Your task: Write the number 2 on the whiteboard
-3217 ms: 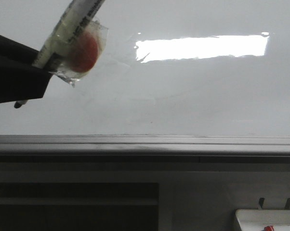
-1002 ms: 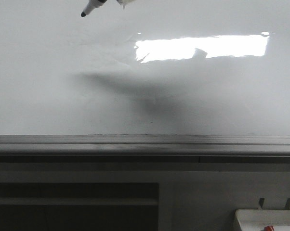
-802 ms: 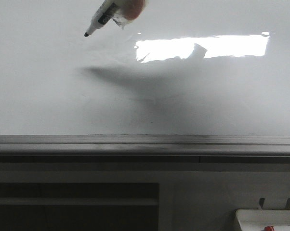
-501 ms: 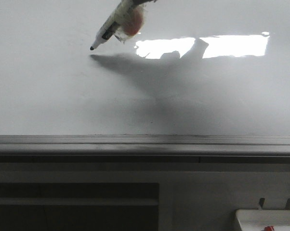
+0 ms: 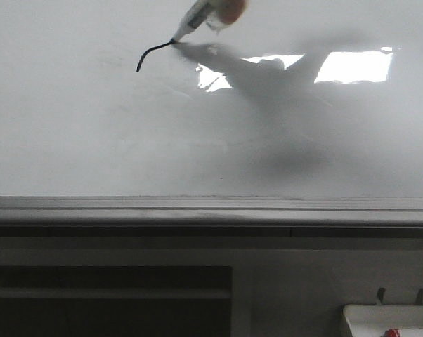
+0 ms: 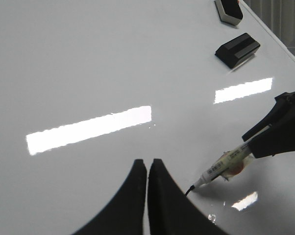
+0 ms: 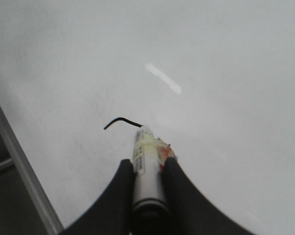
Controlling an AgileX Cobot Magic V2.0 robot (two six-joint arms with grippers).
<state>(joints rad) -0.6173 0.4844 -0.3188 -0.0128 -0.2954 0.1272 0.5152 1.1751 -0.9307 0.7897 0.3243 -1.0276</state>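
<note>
Nearest in the front view, a grey ledge (image 5: 211,210) runs along the near edge of the whiteboard (image 5: 92,140). Beyond it the glossy board stretches away, a bright rectangular reflection (image 5: 355,67) lying toward 1 o'clock.

Toward 12 o'clock, at the far part of the board, the number 2 (image 5: 150,54) is only begun: a short black curved stroke, hooking down at its left end. The marker (image 5: 197,17) touches the stroke's right end with its tip, tilted, with an orange blob taped to its barrel.

The right pincer (image 7: 147,171) is clamped on the marker, one finger on either side of the barrel. The left pincer (image 6: 147,169) has its fingers pressed together with nothing between them, well away from the marker tip. Farther off on the board lie two dark blocks (image 6: 237,50).
</note>
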